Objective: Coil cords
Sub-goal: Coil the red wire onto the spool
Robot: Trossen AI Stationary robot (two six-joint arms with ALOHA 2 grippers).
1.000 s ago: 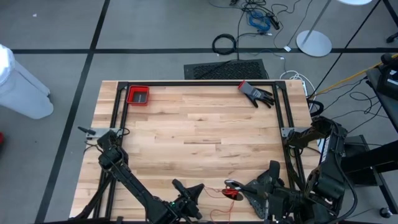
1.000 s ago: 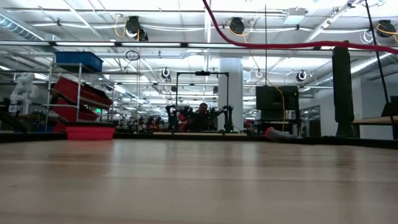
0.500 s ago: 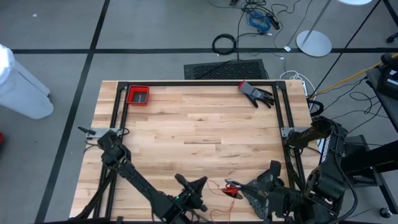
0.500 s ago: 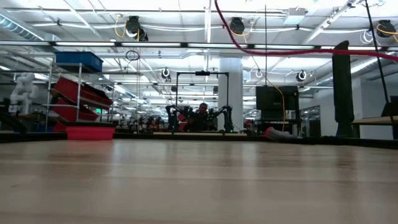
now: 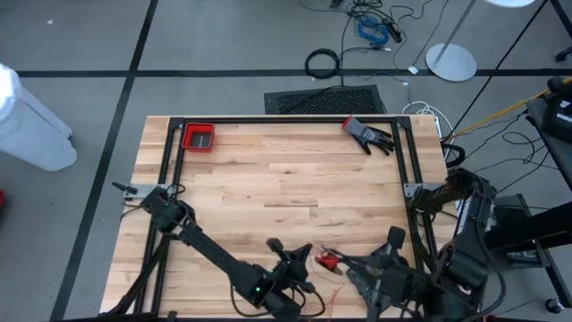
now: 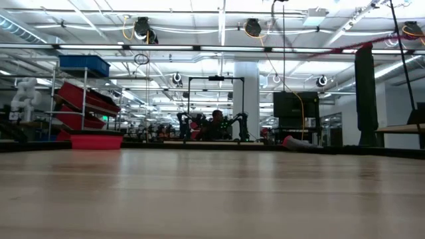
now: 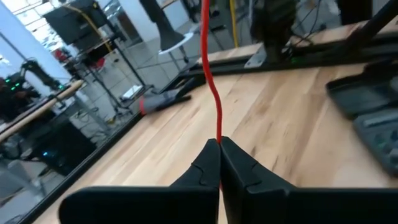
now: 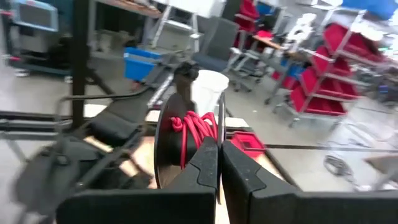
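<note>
Red cord (image 7: 213,93): near edge of the table (image 5: 286,179), strung between both grippers.

Left gripper (image 7: 220,149): fingers pressed together, pinching the cord, which runs slack and curved away from the tips.

Right gripper (image 8: 219,149): fingers pressed together on a black disc (image 8: 166,146) with red turns bunched against it.

Long axis: roughly along the table's near edge, left gripper to disc.

Risk, judged: overpull could snap or slip the thin cord; slack could tangle the turns.
</note>
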